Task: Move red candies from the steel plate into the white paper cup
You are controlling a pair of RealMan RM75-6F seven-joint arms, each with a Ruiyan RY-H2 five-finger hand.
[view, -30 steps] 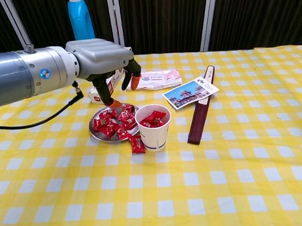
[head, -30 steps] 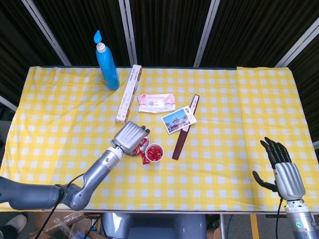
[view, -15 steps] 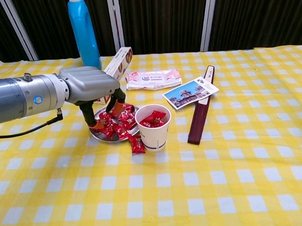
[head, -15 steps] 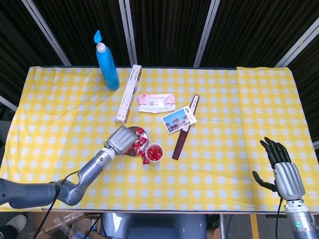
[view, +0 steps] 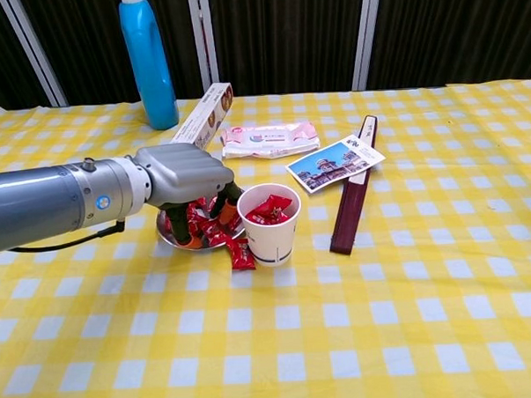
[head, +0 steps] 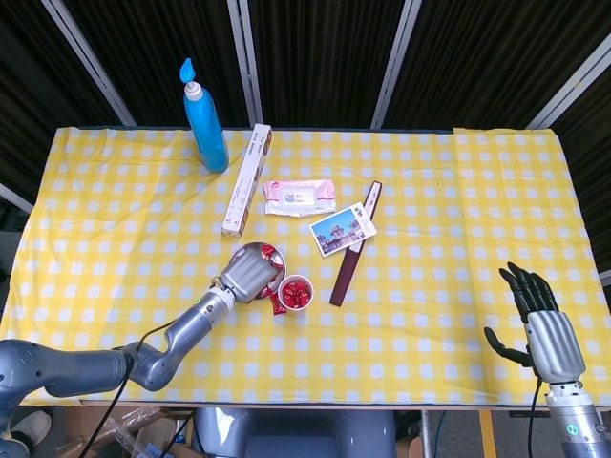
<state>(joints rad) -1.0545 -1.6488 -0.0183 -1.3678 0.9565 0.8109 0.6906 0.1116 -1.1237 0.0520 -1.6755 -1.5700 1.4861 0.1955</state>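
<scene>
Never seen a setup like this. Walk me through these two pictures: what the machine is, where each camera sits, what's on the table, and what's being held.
It is a two-armed robot with humanlike hands, steered remotely. One picture looks down from its head, the other forward from its chest. The left hand reaches into the steel plate of red candies; whether it grips one is hidden. Beside it stands the white cup, already holding some. The right hand waits open at the table edge. Also there: a blue bottle, a long box, wipes, a postcard and a dark strip.
</scene>
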